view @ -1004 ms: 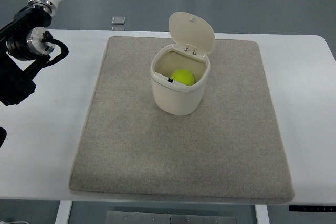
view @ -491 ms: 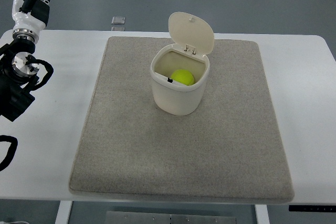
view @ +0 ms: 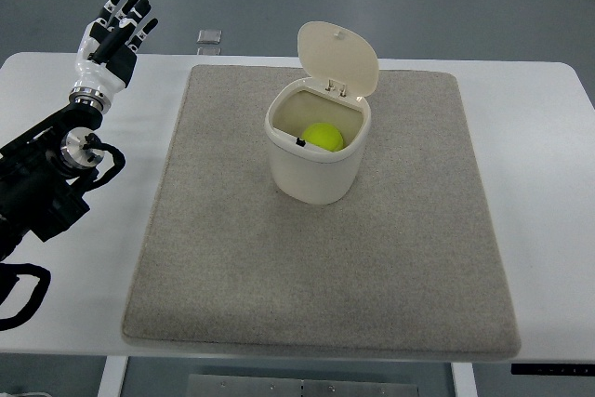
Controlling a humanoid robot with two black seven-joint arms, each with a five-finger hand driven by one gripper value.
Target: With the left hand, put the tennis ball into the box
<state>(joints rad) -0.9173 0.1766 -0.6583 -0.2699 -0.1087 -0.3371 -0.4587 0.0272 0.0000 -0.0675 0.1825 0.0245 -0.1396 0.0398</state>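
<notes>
We see the tennis ball (view: 323, 137) already lying inside the box (view: 317, 153) at frame centre, lid up. Our left hand (view: 112, 36), upper left, is empty with its fingers spread. Our one worry: a careless arm sweep could tip the box.

No legible text, label or number on anything in view.

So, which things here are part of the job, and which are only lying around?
Part of the job:
- tennis ball, already inside the box
- box, lid up
- left hand, empty, fingers spread, over the table's far left corner

Only lying around:
- grey mat under the box
- small grey piece on the floor beyond the table
</notes>
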